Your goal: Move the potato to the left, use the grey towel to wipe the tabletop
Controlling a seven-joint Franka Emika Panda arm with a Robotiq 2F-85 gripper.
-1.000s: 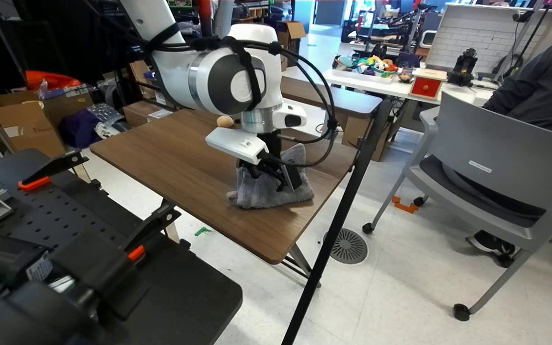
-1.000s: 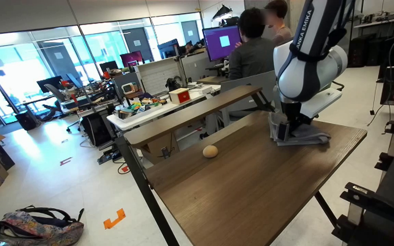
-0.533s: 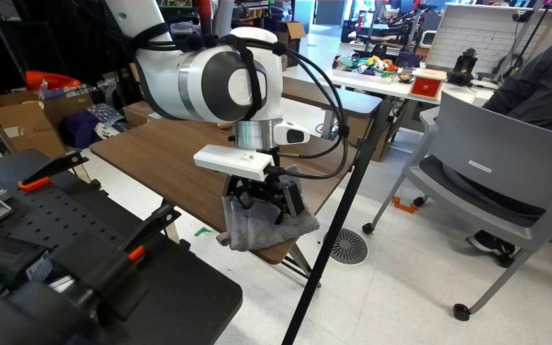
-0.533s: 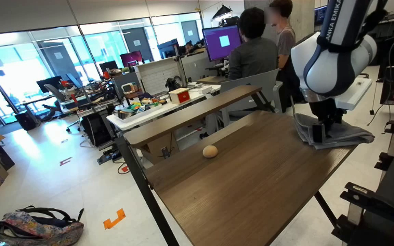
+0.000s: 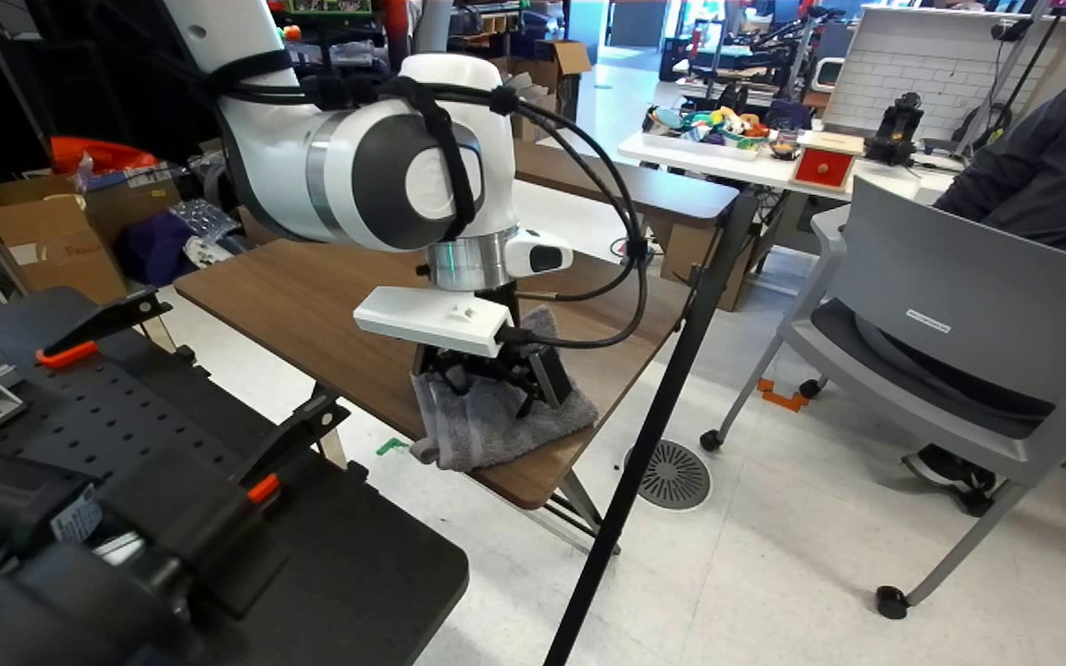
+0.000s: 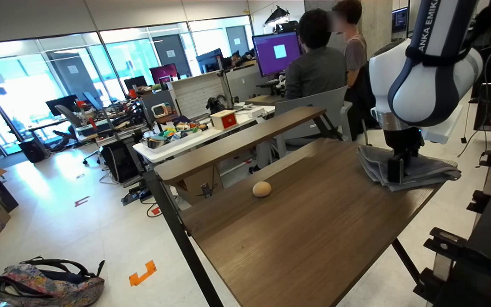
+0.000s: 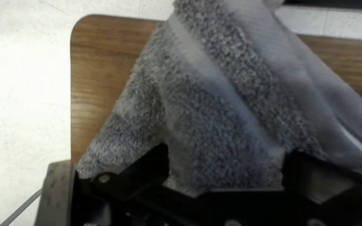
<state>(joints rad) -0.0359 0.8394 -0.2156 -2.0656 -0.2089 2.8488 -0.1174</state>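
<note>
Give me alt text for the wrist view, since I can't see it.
A rumpled grey towel lies on the brown tabletop near a rounded corner, spilling past one edge. The dark gripper, jaws spread, spans the bottom.

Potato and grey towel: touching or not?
Apart. In an exterior view, a broad stretch of wood-grain tabletop shows plainly between the potato and the nearest edge of the grey towel.

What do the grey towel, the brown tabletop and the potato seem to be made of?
The grey towel: soft cloth, likely terry, since its pile looks looped and fuzzy.
The tabletop: wood or wood-look laminate; its brown grain and slight sheen fit either.
The potato: smooth, tan and matt-looking; a real tuber or an imitation, I cannot tell.
</note>
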